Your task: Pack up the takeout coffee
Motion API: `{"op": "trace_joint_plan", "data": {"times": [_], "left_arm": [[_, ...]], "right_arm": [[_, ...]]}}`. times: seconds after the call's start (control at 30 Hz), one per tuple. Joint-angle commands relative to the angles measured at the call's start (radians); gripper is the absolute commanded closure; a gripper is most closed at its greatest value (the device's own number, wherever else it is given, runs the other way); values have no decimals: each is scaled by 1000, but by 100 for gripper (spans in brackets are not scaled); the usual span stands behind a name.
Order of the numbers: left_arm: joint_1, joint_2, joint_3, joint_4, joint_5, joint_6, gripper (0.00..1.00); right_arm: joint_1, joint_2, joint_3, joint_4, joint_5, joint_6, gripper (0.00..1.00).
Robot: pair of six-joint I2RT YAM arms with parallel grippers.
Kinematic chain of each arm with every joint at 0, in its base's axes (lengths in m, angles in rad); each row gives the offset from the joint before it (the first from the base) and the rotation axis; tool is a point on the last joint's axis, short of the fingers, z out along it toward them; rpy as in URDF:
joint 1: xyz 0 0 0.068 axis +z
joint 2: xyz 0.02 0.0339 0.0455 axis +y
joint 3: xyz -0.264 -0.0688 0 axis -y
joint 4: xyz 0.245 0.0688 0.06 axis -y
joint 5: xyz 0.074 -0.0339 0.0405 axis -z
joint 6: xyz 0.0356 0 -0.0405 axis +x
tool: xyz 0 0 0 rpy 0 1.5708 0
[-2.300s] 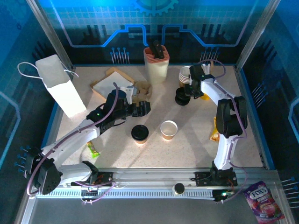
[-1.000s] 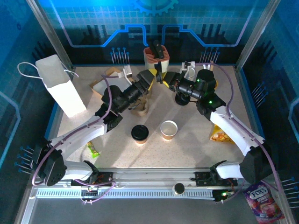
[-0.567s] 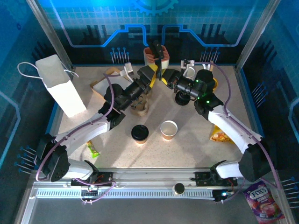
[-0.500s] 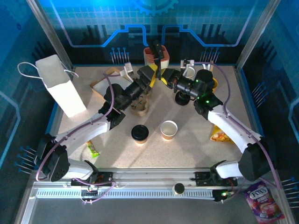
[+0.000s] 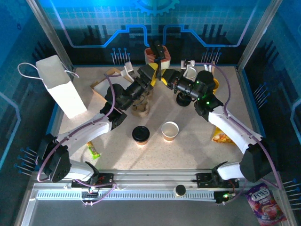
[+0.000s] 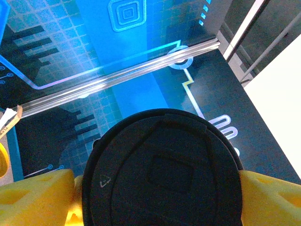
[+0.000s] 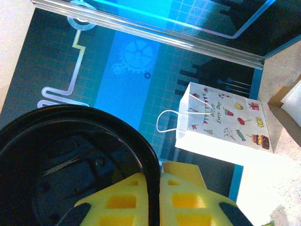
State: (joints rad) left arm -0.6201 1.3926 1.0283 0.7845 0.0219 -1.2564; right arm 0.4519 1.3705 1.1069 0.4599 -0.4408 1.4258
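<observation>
left end effector [image 6: 157, 194] now open around both black lid [image 6: 162, 165] edges

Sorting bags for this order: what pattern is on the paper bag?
The paper bag is white with colourful party prints, clearest in the right wrist view.

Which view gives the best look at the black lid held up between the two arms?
Left wrist: the lid faces the camera nearly whole, between yellow fingers. Right wrist shows its underside, partly cropped, rim pinched by the right gripper. From the top it is tiny, mostly hidden.
</observation>
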Motion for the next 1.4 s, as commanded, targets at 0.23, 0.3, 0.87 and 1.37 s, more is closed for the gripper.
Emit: {"op": "trace_joint_plan", "data": {"times": [0.23,0.3,0.87,1.37], "left_arm": [[5,9,29,34,-27,-1,12],[7,7,29,25,-29,11,12],[40,37,17,70,25,143,10],[43,7,-24,53,-22,138,24]], "right_arm": [[36,15,2,52,9,3,89],[39,16,1,52,9,4,89],[52,30,5,103,7,78,89],[53,47,9,109,23,87,88]]}}
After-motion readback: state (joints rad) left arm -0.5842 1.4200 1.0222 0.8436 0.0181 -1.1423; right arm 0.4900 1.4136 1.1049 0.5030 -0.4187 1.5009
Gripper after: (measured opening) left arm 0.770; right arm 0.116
